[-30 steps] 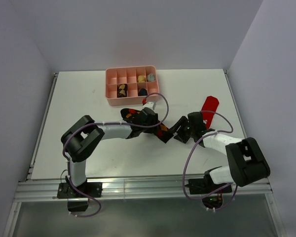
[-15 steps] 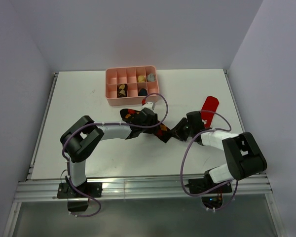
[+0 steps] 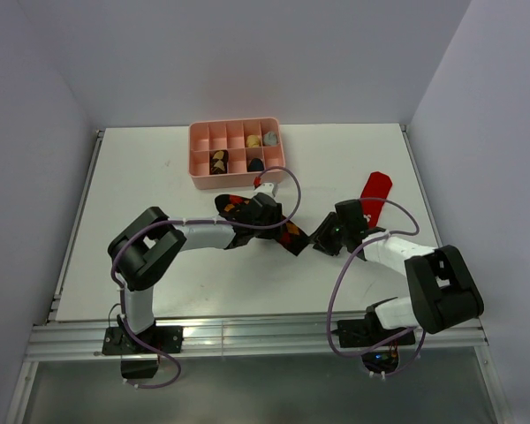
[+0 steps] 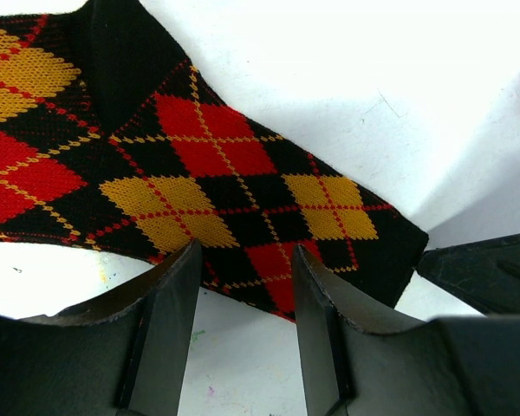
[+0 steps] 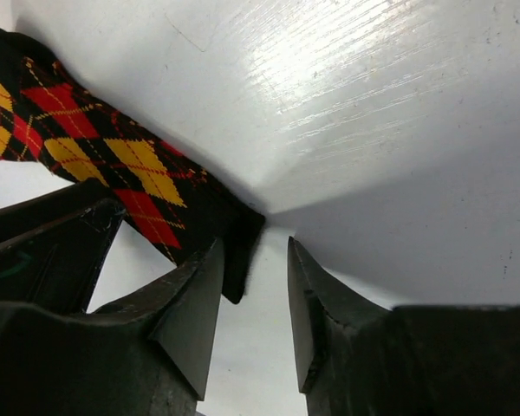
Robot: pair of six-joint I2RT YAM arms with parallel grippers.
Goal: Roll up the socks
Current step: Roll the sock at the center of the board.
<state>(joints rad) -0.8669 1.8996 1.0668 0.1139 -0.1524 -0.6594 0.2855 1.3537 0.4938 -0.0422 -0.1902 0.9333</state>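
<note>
One black argyle sock (image 4: 199, 147), flat: left gripper (image 4: 244, 256), jaws parted, seemingly anchors its middle; right gripper (image 5: 255, 251), parted, addresses its end for rolling.

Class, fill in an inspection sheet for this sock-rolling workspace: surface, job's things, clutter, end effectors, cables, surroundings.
Surface: white table, few faint marks.
Job's things: argyle sock lies flat, unrolled, mid-table; red sock lies apart to the right.
Clutter: pink tray at the back, small items in some compartments.
End effectors: left end effector open, astride the argyle sock's edge; right end effector open at its end.
Cables: purple cables loop loosely above the table.
Surroundings: pale walls on three sides.
</note>
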